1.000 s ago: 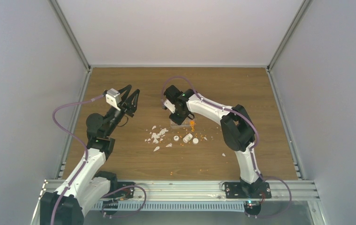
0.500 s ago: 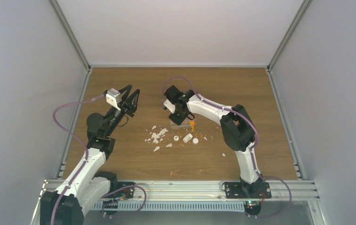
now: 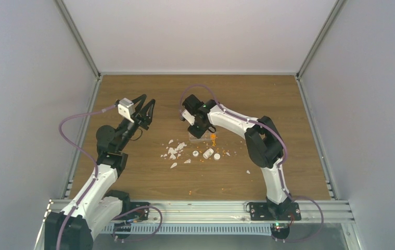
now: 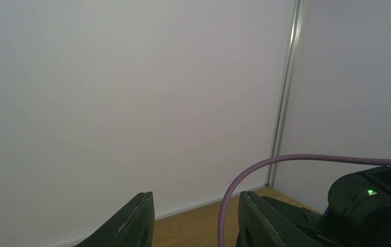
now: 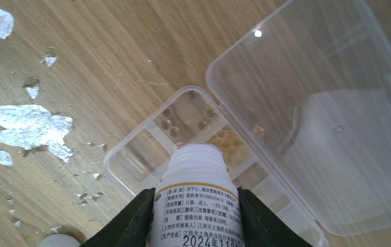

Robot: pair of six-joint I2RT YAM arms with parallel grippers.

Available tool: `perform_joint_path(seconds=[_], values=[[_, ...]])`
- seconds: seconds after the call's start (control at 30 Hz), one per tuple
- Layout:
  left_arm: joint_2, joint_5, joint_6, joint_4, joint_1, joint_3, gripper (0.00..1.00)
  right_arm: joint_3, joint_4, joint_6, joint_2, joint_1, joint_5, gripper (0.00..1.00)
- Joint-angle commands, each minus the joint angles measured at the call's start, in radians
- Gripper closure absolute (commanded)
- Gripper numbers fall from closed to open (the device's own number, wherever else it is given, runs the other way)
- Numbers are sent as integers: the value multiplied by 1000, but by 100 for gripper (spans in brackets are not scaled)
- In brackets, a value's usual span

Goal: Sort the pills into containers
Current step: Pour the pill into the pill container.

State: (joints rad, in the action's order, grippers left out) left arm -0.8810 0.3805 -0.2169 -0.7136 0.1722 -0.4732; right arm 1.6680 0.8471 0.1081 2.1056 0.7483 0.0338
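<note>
Only wrist cam: R fingers clamp bottle over organiser; L fingers spread, empty.

1. You are looking into a robotics lab test cell: plain pale wall panels box the space in on three sides, joined by aluminium frame posts.
2. Your two arms, left arm and right arm, are bolted to an aluminium rail at the near edge of a wood-grain table.
3. A purple-sheathed cable and a slotted cable duct mark it as rig hardware.
4. Loose pills lie scattered on the bare board.
</note>
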Motion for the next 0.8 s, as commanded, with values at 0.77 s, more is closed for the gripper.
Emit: perform_joint_path(seconds=[0.77], values=[[-5, -10, 9, -30, -9, -22, 1, -109, -65, -42, -63, -1, -52, 35]])
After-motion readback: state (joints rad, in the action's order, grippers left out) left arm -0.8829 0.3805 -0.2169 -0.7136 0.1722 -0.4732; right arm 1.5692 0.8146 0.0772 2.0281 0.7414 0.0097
